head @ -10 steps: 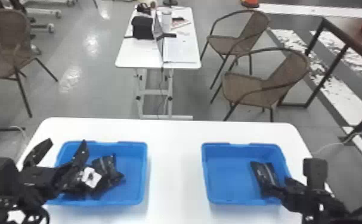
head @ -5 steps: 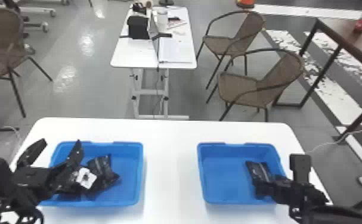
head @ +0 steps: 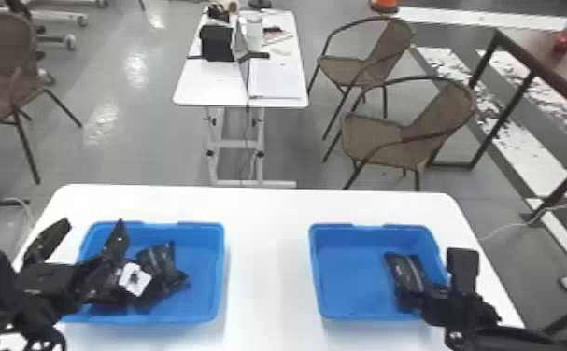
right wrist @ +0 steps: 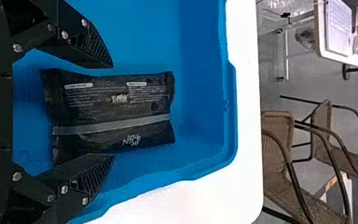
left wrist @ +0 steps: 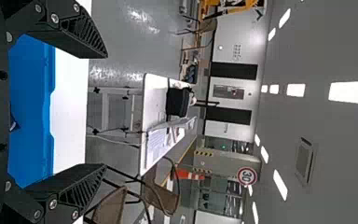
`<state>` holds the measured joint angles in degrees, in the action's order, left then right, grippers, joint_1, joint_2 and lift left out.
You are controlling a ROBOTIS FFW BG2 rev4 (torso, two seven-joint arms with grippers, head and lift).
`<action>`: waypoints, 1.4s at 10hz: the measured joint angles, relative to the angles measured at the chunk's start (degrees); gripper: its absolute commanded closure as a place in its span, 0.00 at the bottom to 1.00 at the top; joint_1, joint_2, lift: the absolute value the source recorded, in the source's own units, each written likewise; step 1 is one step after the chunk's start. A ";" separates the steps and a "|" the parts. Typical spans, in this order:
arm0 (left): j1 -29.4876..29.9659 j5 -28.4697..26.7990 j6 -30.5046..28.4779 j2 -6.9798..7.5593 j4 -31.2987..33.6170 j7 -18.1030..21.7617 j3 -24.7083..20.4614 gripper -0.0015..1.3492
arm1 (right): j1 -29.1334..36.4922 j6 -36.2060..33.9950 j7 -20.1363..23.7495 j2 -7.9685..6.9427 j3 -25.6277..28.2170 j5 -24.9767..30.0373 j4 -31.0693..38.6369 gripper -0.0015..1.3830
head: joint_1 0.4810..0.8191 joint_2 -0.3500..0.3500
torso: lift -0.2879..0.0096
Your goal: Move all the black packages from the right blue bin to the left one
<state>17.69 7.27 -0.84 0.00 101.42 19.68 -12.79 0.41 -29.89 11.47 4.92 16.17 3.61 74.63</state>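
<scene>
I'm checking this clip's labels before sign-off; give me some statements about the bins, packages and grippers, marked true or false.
1. A black package lies in the right blue bin. True.
2. The left gripper is shut. False: the left gripper is open.
3. The left blue bin is empty. False: black packages lie in the left blue bin.
4. The right gripper is open. True.
5. The bins touch. False: white table separates them.

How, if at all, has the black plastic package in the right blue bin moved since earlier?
No: in the head view, the package keeps its place relative to the right blue bin.
</scene>
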 measured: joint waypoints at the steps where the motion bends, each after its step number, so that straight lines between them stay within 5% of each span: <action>1: 0.08 0.04 0.03 0.00 -0.01 0.00 -0.01 0.16 | 0.09 -0.39 -0.70 0.05 0.00 -0.81 -0.47 0.26 | 0.63 0.34 | 0.97; 2: 0.15 0.09 0.05 0.00 -0.01 0.00 0.01 0.16 | 0.09 -0.49 -1.32 0.20 0.01 -1.73 -0.97 0.29 | 0.63 0.33 | 0.97; 4: 0.29 0.12 0.07 0.00 -0.01 0.00 -0.07 0.16 | -0.09 -0.51 -1.49 0.67 0.04 -4.05 -2.18 0.65 | 0.63 0.34 | 0.97; 6: 0.47 0.20 0.21 0.00 -0.04 0.00 -0.22 0.16 | 0.33 1.18 -1.43 0.89 -0.14 -8.21 -2.53 0.80 | 0.63 0.35 | 0.97; 10: 0.66 0.40 0.71 0.00 -0.08 0.00 -0.27 0.16 | 1.37 3.76 -1.54 0.86 -1.21 -13.95 -0.36 0.80 | 0.63 0.38 | 0.97; 14: 0.68 0.65 1.65 0.00 -0.08 0.00 -0.35 0.16 | 3.75 5.52 1.23 2.00 -5.84 -15.78 9.26 0.80 | 0.63 0.46 | 0.97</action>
<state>18.37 7.92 0.81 0.00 101.34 19.68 -13.14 4.16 -24.37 12.69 6.92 10.33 -12.16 83.89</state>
